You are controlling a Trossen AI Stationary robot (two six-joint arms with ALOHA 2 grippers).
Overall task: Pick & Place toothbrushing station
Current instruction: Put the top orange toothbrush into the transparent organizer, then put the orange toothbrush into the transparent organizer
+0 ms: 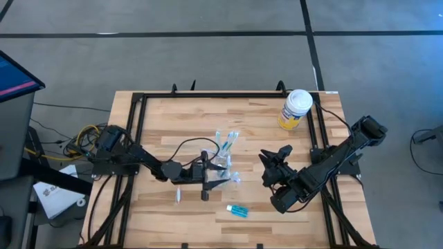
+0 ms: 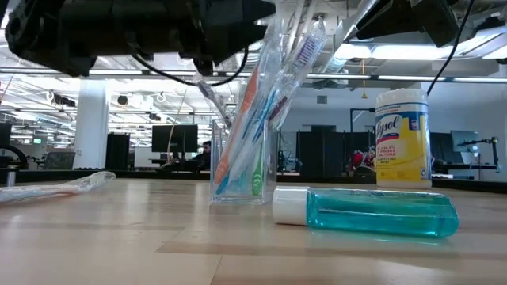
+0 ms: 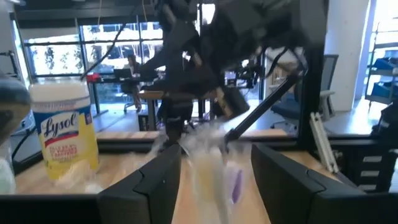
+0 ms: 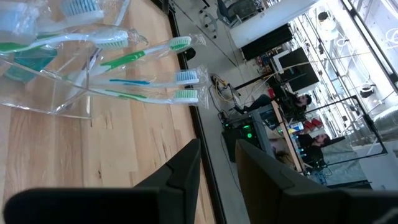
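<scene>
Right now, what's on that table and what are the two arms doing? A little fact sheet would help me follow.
Table: wooden top in a dark frame
Tumbler: clear tumbler standing upright near the table's middle
Toothbrushes: several toothbrushes leaning inside it, bristles up
Loose wrapped toothbrush: one lying flat on the wood
Tube: blue tube with a white cap, on its side
Yellow container: yellow container, upright at the far right corner
Left gripper: left gripper, fingers part open above the tumbler, near the toothbrush tops
Right gripper: right gripper, apart from the tumbler, holding nothing
</scene>
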